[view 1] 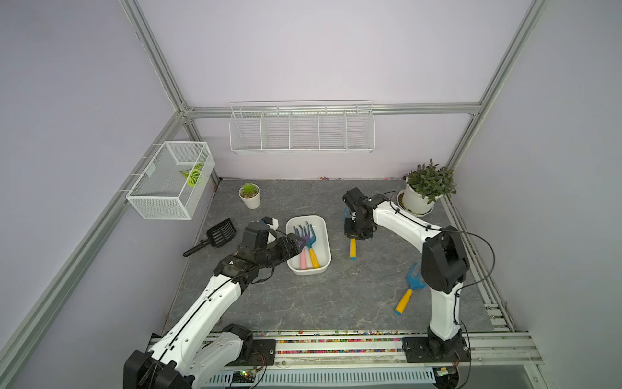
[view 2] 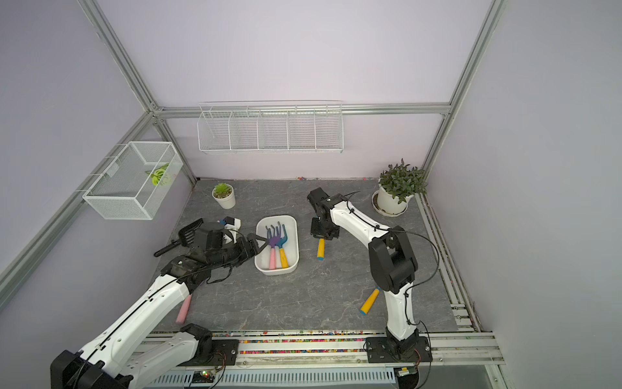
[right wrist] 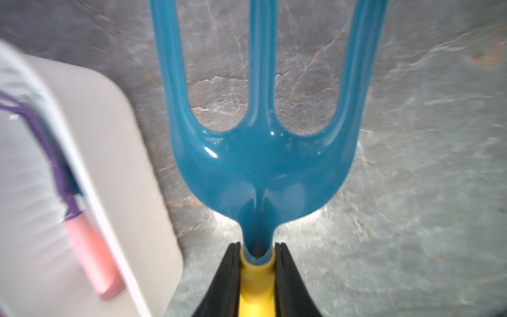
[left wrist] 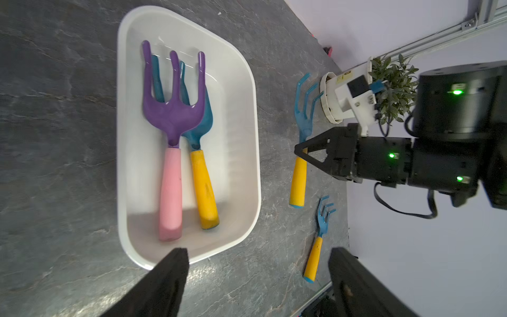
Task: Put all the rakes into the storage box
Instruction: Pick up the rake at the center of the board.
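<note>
The storage box [view 1: 322,240] is a shallow white tub at mid-table. It holds a purple rake with a pink handle [left wrist: 172,115] and a blue rake with a yellow handle [left wrist: 204,181]. To its right, my right gripper [right wrist: 257,247] is shut on the neck of another blue rake [view 1: 352,249], where the yellow handle begins. Whether this rake touches the table I cannot tell. My left gripper [left wrist: 258,255] stands open and empty at the box's left rim [view 2: 261,244]. A third blue rake [view 1: 409,293] lies beside the right arm's base.
A black scoop [view 1: 218,234] and a small potted succulent [view 1: 249,195] sit at the back left. A larger potted plant [view 1: 425,192] stands at the back right. A mesh basket [view 1: 168,182] and a wire rack [view 1: 301,129] hang on the walls. A pink handle [view 2: 184,308] shows under the left arm.
</note>
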